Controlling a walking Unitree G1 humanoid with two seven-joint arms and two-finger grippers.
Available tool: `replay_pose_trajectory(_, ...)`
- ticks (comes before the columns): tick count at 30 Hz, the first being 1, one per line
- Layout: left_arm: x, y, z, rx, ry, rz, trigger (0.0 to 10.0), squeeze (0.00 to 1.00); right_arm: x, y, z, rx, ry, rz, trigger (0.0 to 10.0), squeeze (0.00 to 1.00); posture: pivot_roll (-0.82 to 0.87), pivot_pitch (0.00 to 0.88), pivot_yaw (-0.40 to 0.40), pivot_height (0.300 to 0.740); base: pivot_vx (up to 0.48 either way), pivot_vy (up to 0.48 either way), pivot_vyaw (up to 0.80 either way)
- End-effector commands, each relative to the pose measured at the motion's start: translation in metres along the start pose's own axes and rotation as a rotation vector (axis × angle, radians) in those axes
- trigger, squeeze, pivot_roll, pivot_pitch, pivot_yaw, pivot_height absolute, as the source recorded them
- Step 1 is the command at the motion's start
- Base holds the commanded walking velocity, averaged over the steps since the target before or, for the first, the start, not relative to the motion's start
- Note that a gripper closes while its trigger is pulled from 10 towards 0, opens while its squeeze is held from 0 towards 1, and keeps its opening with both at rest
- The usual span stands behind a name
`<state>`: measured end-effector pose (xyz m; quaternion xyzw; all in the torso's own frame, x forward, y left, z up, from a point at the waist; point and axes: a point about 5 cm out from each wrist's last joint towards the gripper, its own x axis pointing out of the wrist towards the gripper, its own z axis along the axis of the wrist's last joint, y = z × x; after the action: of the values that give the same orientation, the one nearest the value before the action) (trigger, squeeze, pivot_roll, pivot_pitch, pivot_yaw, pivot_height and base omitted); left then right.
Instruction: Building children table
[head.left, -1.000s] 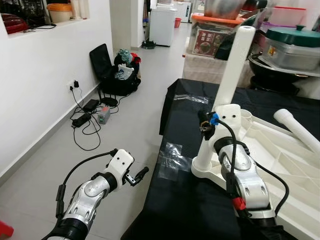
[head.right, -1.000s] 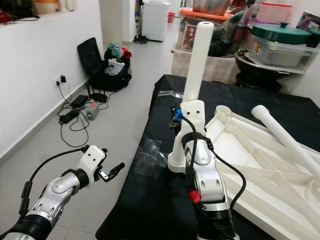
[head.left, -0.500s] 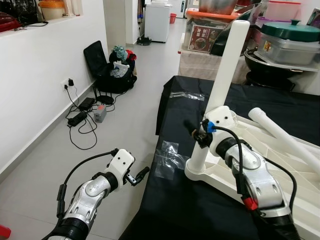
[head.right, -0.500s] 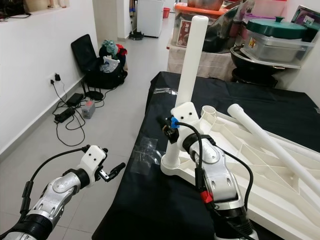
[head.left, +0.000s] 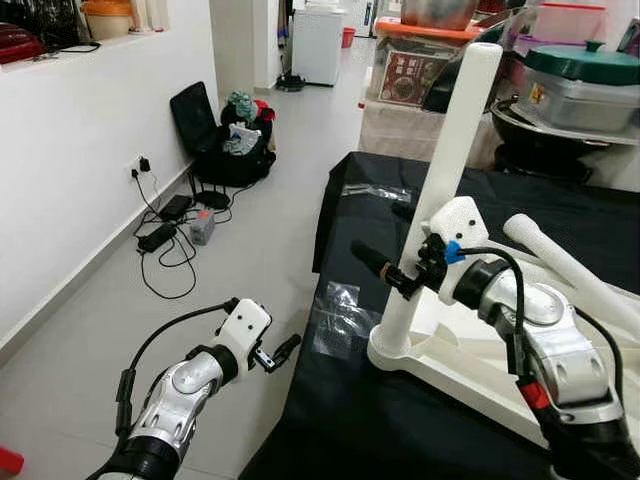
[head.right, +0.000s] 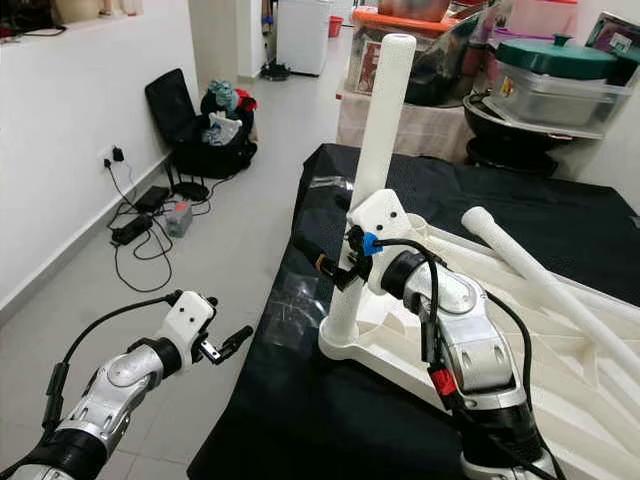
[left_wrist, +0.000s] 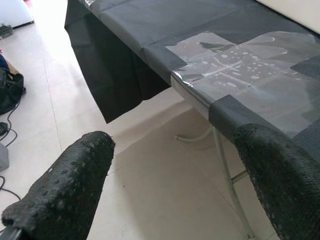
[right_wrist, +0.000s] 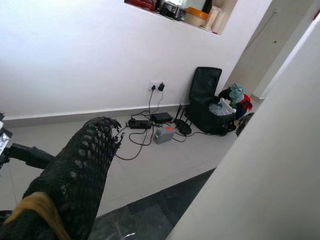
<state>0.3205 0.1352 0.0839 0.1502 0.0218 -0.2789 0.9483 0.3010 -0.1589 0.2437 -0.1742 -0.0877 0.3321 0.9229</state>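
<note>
- Standing upright in a corner socket of the white tabletop (head.left: 470, 350), which lay upside down on the black-covered table (head.left: 350, 400), the table leg (head.left: 450, 150) had its long axis running near vertical, top end well above the right gripper (head.left: 388, 250).
- The right gripper sat at mid-height of that leg, one black finger (head.left: 375, 265) reaching out on the near-left side of it; the other finger seemed to pass behind the leg, so the leg likely stood between them.
- In the right wrist view the white leg (right_wrist: 270, 150) ran close alongside one textured finger (right_wrist: 75, 170); whether the fingers pressed on the leg or merely flanked it could not be told.
- A second leg (head.left: 575, 262) lay loose and slanting across the tabletop's underside, to the right of and beyond the right arm, clearly nearer that arm than the other.
- The left gripper (head.left: 275, 353) hung off the table's near-left edge over the floor (head.left: 230, 270), fingers spread apart with nothing between them, well apart from both legs.
- Judged from this, any further seating or twisting of the upright leg fell to the right arm, working about the leg's vertical axis.
</note>
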Motion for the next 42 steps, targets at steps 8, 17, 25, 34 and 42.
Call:
replay_pose_trajectory(8,-0.001,0.000,-0.003,0.003,0.017,-0.014,10.0,0.00,-0.009,-0.002,-0.015,-0.010,0.068,-0.087,10.0,0.00,0.06,0.000,-0.071,0.740,0.000,0.000,0.00)
replay_pose_trajectory(17,0.001,0.000,-0.003,0.005,0.019,-0.023,10.0,0.00,-0.036,-0.014,-0.042,0.008,0.190,-0.245,10.0,0.00,0.04,0.000,-0.054,0.740,0.000,0.000,0.00)
replay_pose_trajectory(25,0.000,0.001,-0.003,0.010,0.021,-0.027,10.0,0.00,-0.061,-0.014,-0.045,0.018,0.206,-0.279,10.0,0.00,0.02,0.000,-0.038,0.740,0.000,0.000,0.00)
replay_pose_trajectory(34,0.001,0.000,-0.004,0.009,0.025,-0.036,10.0,0.00,-0.087,0.012,-0.046,0.041,0.232,-0.101,10.0,0.00,0.00,0.000,-0.023,0.740,0.000,0.000,0.00)
replay_pose_trajectory(42,0.002,0.012,0.000,0.024,0.022,-0.009,10.0,0.00,-0.102,0.022,-0.061,0.081,0.316,-0.055,10.0,0.00,0.00,0.000,-0.017,0.740,0.000,0.000,0.00)
